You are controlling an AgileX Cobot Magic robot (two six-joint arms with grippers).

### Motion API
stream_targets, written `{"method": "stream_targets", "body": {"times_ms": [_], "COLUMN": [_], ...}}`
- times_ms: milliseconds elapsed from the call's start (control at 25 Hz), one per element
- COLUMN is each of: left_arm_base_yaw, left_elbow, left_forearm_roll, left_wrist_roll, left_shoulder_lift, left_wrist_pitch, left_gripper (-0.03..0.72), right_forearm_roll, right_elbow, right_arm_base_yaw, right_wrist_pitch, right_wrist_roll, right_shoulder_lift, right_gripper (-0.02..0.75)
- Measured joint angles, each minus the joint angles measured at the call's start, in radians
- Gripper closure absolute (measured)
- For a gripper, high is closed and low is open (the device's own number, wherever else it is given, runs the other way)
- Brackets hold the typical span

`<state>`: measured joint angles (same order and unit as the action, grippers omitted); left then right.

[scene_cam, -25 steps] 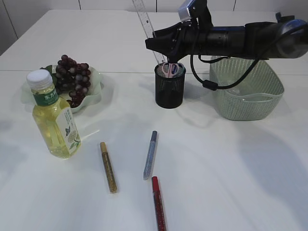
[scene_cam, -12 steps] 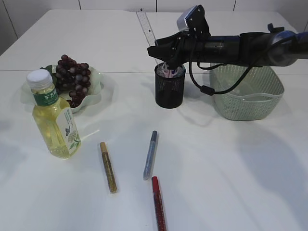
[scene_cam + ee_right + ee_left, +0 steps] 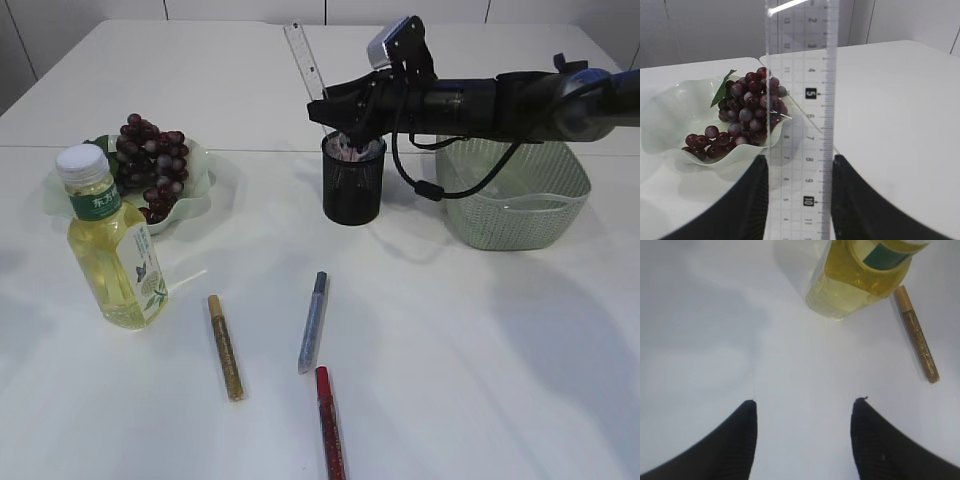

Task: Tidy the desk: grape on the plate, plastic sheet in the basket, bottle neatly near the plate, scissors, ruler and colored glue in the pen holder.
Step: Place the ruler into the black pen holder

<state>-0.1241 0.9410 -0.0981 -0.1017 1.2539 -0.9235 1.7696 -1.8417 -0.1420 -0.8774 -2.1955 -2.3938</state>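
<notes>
Ruler [image 3: 303, 60] is going into the pen holder [image 3: 352, 180]: clear strip tilting up and back from the holder's mouth, lower end seemingly already inside, though the mesh is hiding how deep. Right claw [image 3: 337, 112] is clamping it, sitting just above the holder's rim; in the right wrist view the ruler [image 3: 801, 120] is standing between the two dark jaws, touching both. Pink scissor handles [image 3: 352, 147] are showing inside the holder already, w/ the ruler beside them.

To do this well, imo: keep lowering straight along the ruler's own axis, not sideways, since the holder is light and could tip or slide. Let go only once the end is bottoming out, then lift the claw clear w/o snagging the ruler.

Three glue pens are lying in front of the holder, nearer the camera: gold [image 3: 225, 346], blue [image 3: 313, 321], red [image 3: 329, 422]. Bottle [image 3: 110, 240] is standing left of the holder, just in front of the plate [image 3: 205, 180] w/ grapes [image 3: 150, 160]. Basket [image 3: 515, 195] is right of the holder.

Left claw [image 3: 804, 435] is hovering apart and empty over bare surface, bottle [image 3: 865, 275] and gold pen [image 3: 917, 335] ahead of it.
</notes>
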Motion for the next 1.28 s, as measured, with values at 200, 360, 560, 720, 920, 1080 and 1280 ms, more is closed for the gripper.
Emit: {"method": "stream_targets", "body": {"times_ms": [200,360,560,720,920,1080,1280], "left_arm_base_yaw": [0.0,0.0,0.0,0.0,0.0,0.0,0.0], "left_elbow": [0.0,0.0,0.0,0.0,0.0,0.0,0.0], "left_forearm_roll": [0.0,0.0,0.0,0.0,0.0,0.0,0.0], "left_wrist_roll": [0.0,0.0,0.0,0.0,0.0,0.0,0.0], "left_shoulder_lift": [0.0,0.0,0.0,0.0,0.0,0.0,0.0], "left_wrist_pitch": [-0.001,-0.002,-0.003,-0.005,-0.005,-0.005,-0.005], "left_gripper": [0.253,0.253,0.253,0.253,0.253,0.253,0.253], "right_forearm_roll": [0.0,0.002,0.002,0.002,0.002,0.002,0.002], "right_elbow": [0.0,0.0,0.0,0.0,0.0,0.0,0.0], "right_arm_base_yaw": [0.0,0.0,0.0,0.0,0.0,0.0,0.0], "right_wrist_pitch": [0.002,0.002,0.015,0.022,0.027,0.031,0.042], "right_wrist_roll": [0.013,0.017,0.036,0.047,0.053,0.071,0.077], "right_shoulder_lift": [-0.009,-0.009,-0.009,-0.009,-0.009,-0.009,-0.009], "right_gripper": [0.446,0.444,0.44,0.435,0.426,0.419,0.407]}}
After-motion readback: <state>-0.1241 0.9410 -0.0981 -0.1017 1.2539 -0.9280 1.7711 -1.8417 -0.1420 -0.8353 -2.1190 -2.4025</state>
